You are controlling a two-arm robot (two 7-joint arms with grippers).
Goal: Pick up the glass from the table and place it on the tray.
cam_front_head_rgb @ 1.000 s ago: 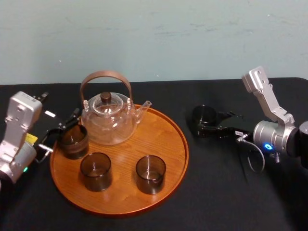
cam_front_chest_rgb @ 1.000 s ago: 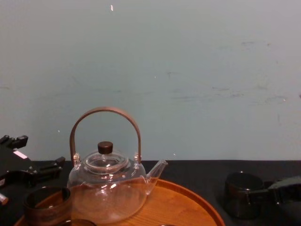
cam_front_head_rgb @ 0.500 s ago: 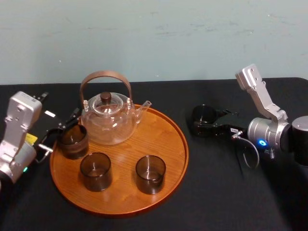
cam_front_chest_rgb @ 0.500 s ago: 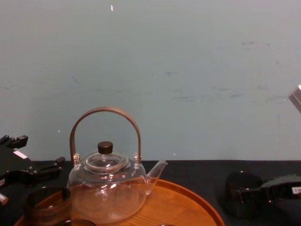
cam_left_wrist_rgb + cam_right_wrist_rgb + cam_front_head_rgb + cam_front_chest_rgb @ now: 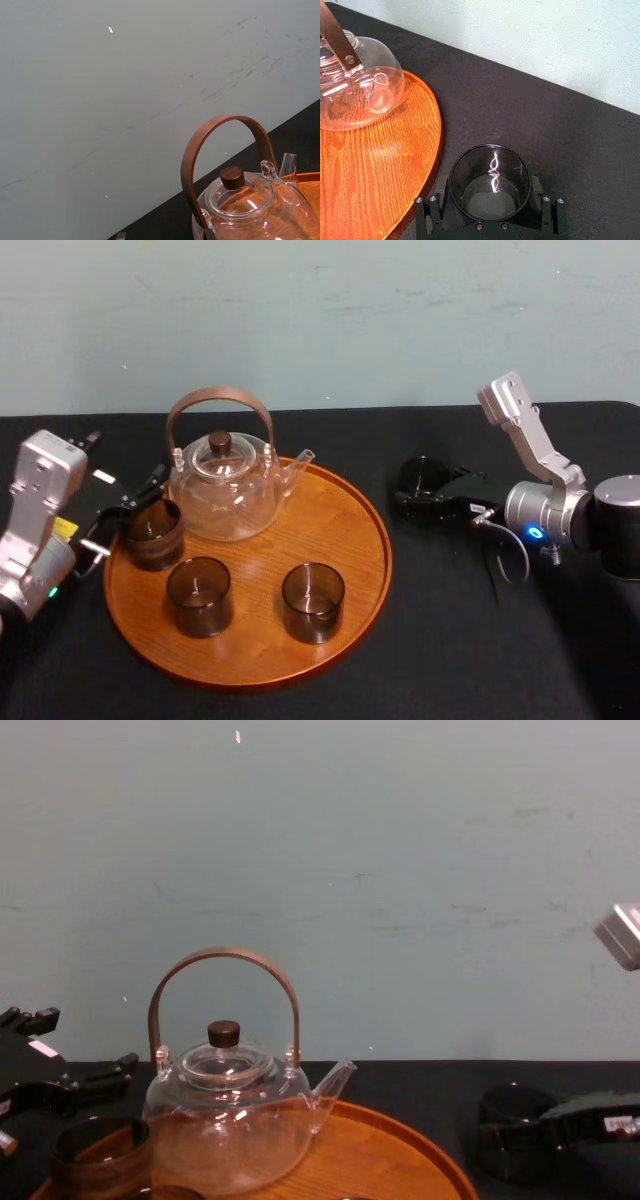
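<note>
One arm idles: the left gripper (image 5: pixel 112 525) hangs open at the tray's (image 5: pixel 345 535) left rim. Three cups (image 5: pixel 199 595) sit on the tray. The glass (image 5: pixel 489 170) stands on the table just right of the tray, between the right gripper's (image 5: pixel 489 205) open fingers. Grasp, lift and placing remain.

Light soft, even, moderately bright, apparently from overhead. Wall (image 5: pixel 400 870) uniformly lit, faint smudges readable. Black table (image 5: pixel 450 640) swallows light; shadows on it barely traceable. Tray (image 5: pixel 365 170) carries broad soft sheen, wood grain plain. Glass (image 5: pixel 490 182) shows thin white glare streaks on inner wall. Teapot (image 5: pixel 222 490) flecked with small white highlights, casts faint shadow onto tray wood. Cups (image 5: pixel 312 600) dark, pale reflections at bottoms. Dark items against black table hard to separate in chest view.
</note>
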